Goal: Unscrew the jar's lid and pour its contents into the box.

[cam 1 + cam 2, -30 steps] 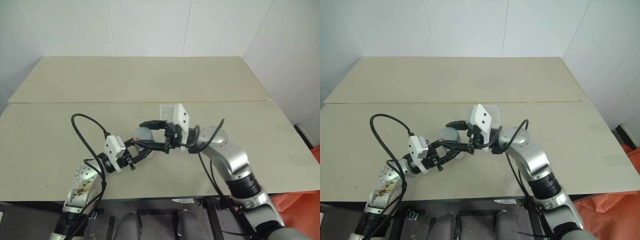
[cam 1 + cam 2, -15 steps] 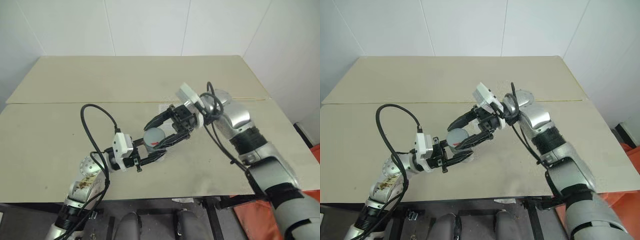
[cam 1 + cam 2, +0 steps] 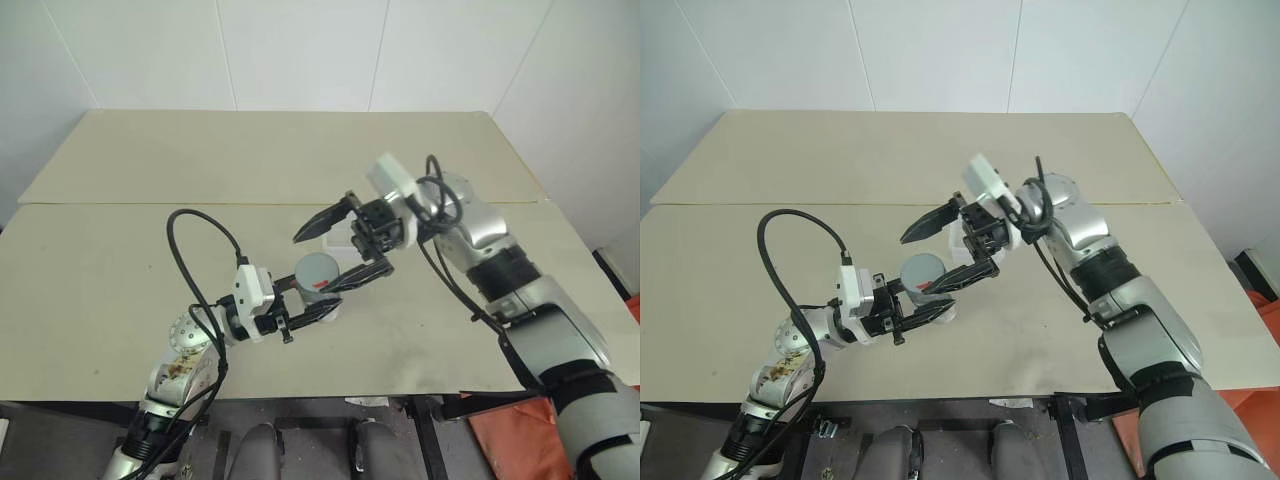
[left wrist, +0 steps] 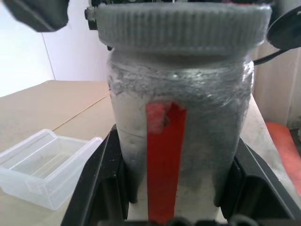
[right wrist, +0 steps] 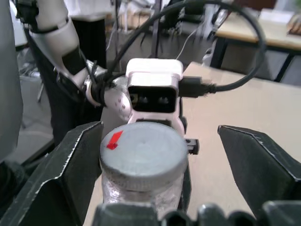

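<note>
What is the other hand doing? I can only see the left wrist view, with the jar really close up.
Observer: The right hand is open wide, with one finger on each side of the lid.
Operator: Is there anything on top of the lid?
Observer: Yes, a small red mark near its edge.
Operator: Where is the box if you look from up high?
Observer: The box sits on the table just beyond the jar, partly hidden by the right hand.
</note>
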